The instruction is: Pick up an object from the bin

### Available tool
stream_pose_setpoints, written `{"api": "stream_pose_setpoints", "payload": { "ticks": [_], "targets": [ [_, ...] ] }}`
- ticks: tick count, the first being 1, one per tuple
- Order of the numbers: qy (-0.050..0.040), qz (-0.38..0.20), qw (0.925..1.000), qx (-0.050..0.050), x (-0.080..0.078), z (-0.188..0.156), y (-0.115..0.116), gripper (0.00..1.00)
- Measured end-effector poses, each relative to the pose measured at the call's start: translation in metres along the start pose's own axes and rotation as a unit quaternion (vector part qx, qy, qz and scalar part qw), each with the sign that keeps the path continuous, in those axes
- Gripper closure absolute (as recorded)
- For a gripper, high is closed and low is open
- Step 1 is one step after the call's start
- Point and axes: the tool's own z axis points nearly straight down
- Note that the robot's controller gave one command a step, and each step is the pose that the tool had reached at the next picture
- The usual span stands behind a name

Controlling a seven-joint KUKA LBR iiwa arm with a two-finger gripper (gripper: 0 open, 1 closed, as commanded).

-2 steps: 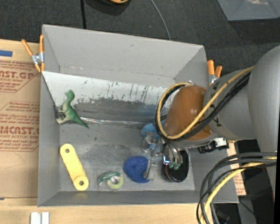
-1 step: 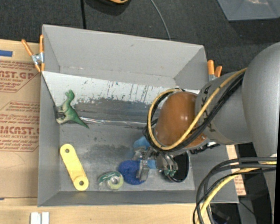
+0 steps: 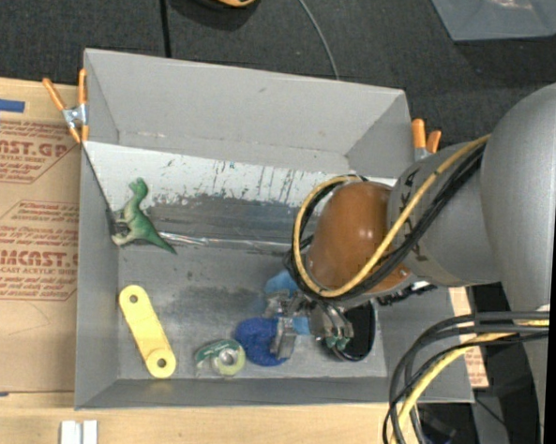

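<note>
The tool (image 3: 285,331) is low in the bin (image 3: 238,111), right against a dark blue rounded object (image 3: 255,343) at its view-left side. I cannot tell whether the tool is wide or narrow. Beyond the blue object lies a pale green ring (image 3: 221,356), further off a yellow bar (image 3: 146,331).

A dark grey surface (image 3: 383,44) spreads well beyond the jaws; a pale wooden tabletop (image 3: 246,435) runs below them, nearer the camera.
</note>
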Motion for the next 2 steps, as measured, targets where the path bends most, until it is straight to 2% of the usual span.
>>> {"api": "stream_pose_setpoints", "payload": {
  "ticks": [1,2],
  "targets": [
    [0.0002,0.0,1.0,0.0,0.0,-0.001,0.0,1.0],
    [-0.0012,-0.073,0.9973,-0.002,0.012,0.0,-0.022,1.0]
  ]
}}
